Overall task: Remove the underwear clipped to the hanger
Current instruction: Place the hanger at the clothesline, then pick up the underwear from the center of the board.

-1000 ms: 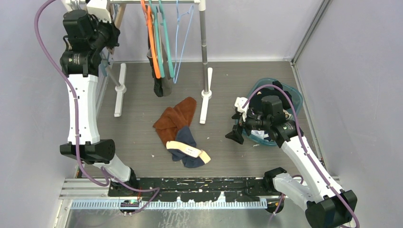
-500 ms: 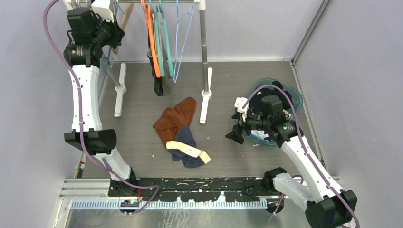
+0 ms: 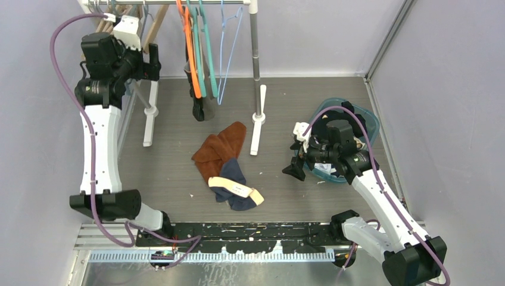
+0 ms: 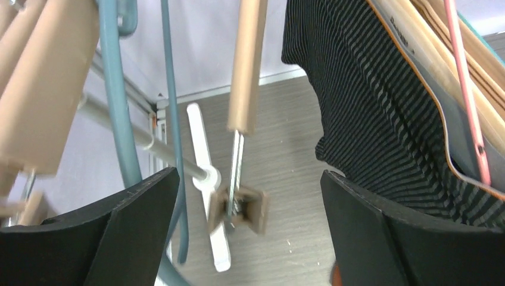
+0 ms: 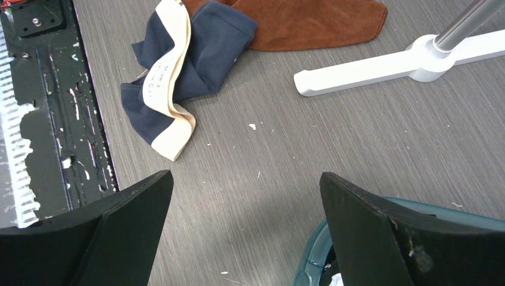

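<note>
1. You could see a line of small dark print along the cream waistband (image 5: 159, 77) of the navy shorts (image 5: 205, 44), but it was too small to read. A short line of print on a wooden hanger (image 4: 400, 27) in the left wrist view was just as unreadable.
2. The navy shorts (image 3: 235, 187) lay crumpled on the table (image 3: 167, 167). Their top edge touched the rust-brown cloth (image 3: 223, 149). In the top view the waistband ran left to right, slanting toward the near edge.
3. A dark striped garment (image 4: 381, 107) hung from a hanger on the rack (image 3: 256, 59). Its long axis ran up and down, and its lower edge pointed at the table.
4. Your left gripper (image 4: 249, 196) was raised among the hangers at the rack's left end with its jaws spread wide, gripping nothing. A wooden hanger bar (image 4: 247, 59) and its clip (image 4: 238, 208) hung between the fingers, clear of both.
5. Your right gripper (image 5: 244, 196) hovered over bare table just beside the teal basin (image 5: 315, 262). Its jaws were spread wide with nothing between them. The navy shorts lay well apart from it.
</note>
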